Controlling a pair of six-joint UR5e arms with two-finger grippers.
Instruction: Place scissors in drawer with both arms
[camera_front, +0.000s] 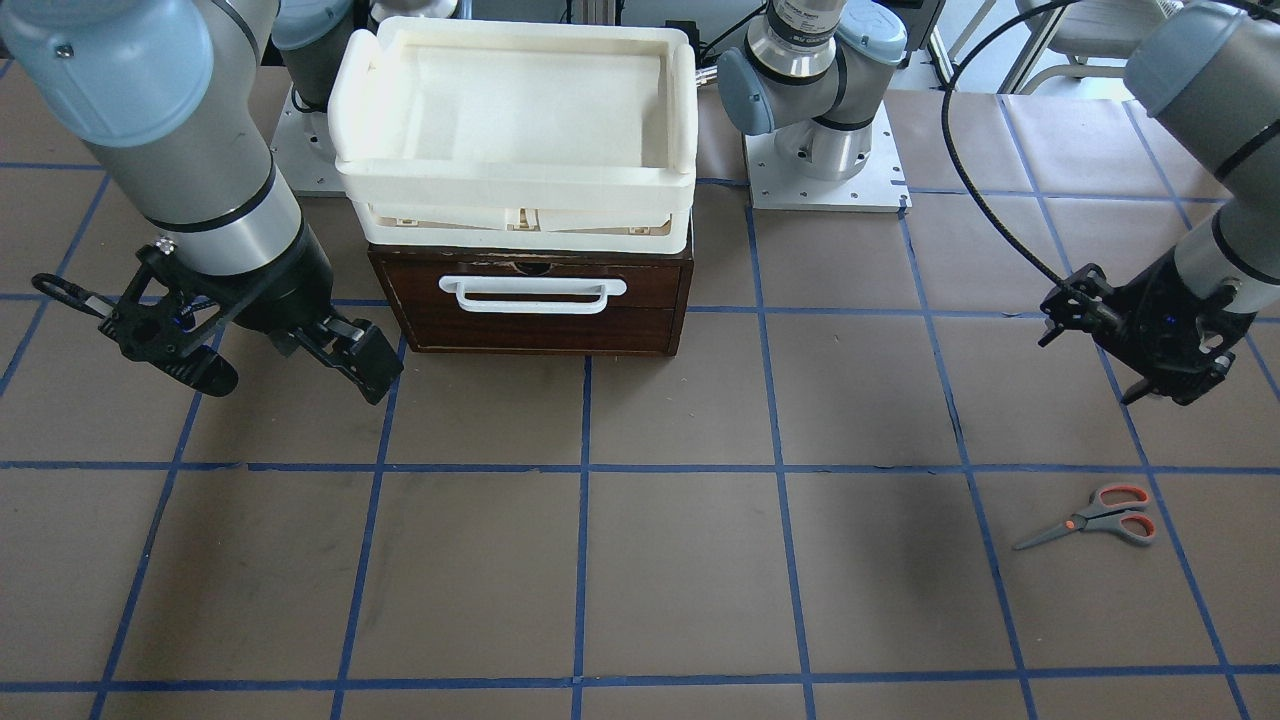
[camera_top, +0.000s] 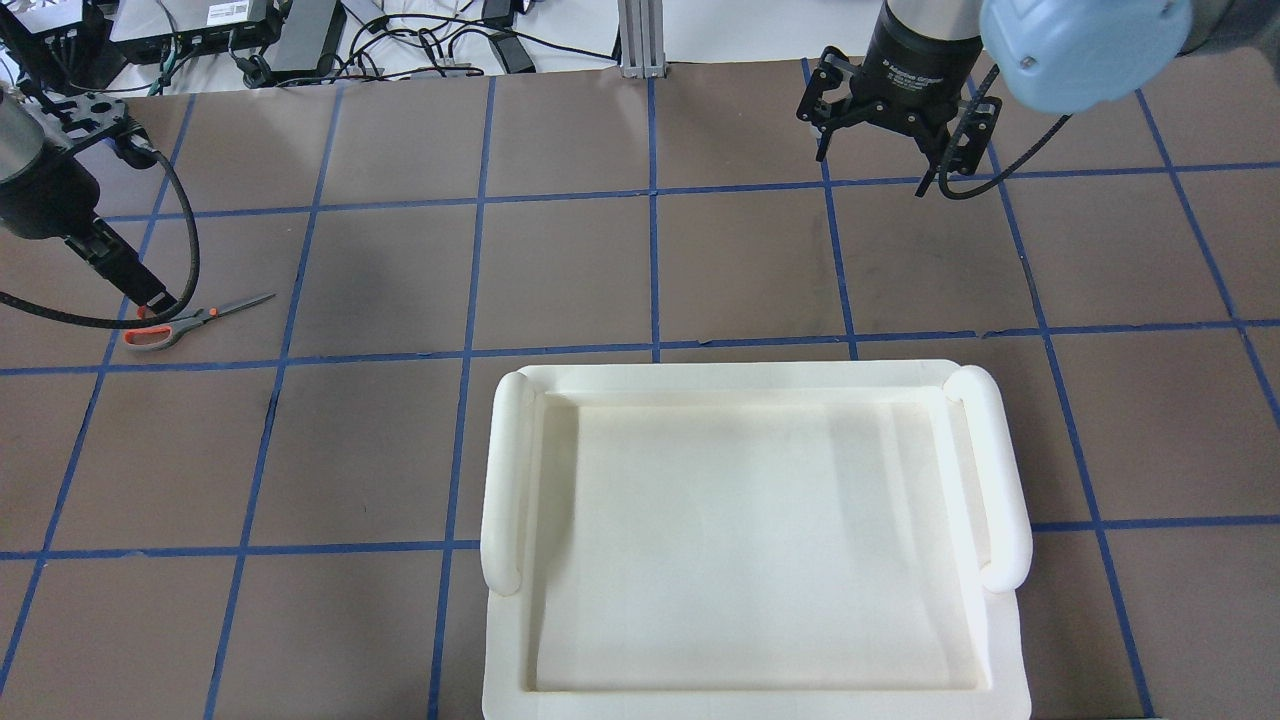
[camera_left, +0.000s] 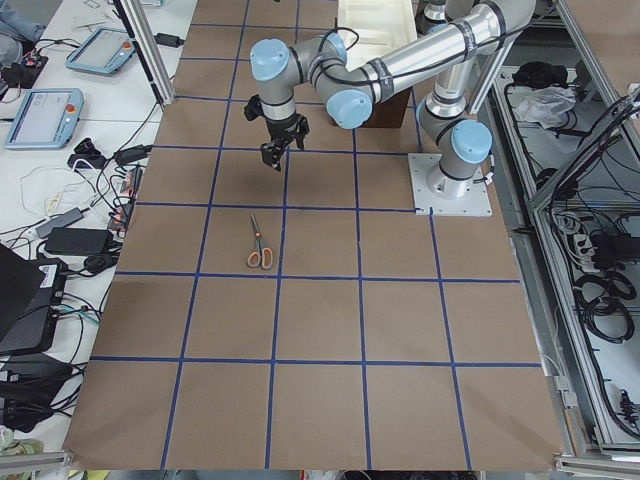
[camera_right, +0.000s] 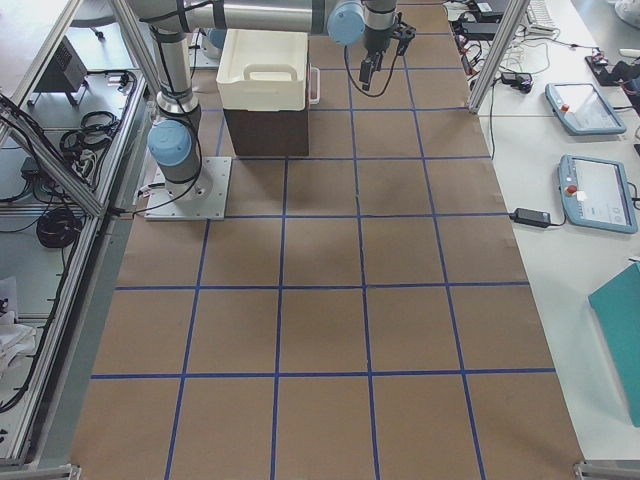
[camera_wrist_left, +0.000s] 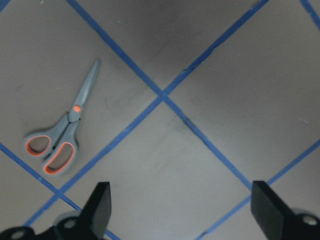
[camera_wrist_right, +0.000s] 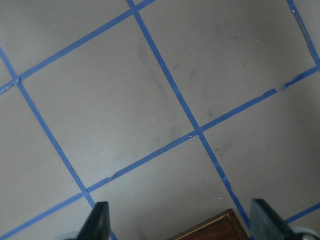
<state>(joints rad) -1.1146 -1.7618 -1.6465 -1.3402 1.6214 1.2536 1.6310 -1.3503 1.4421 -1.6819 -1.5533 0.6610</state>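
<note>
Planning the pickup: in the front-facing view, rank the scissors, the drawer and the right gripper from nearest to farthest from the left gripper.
1. The scissors, flat on the table close to the left gripper, at the view's right.
2. The drawer, closed, mid-table.
3. The right gripper, at the view's far left.

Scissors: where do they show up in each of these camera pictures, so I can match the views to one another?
Front-facing: scissors at lower right.
Overhead: scissors near the left edge, mid-height.
Exterior left: scissors left of centre, at mid-height.
Exterior right: not in it.
Left wrist: scissors at left, blades pointing up.
Right wrist: not in it.
Shared landmark: the blue tape crossing close by the handle loops.
</note>
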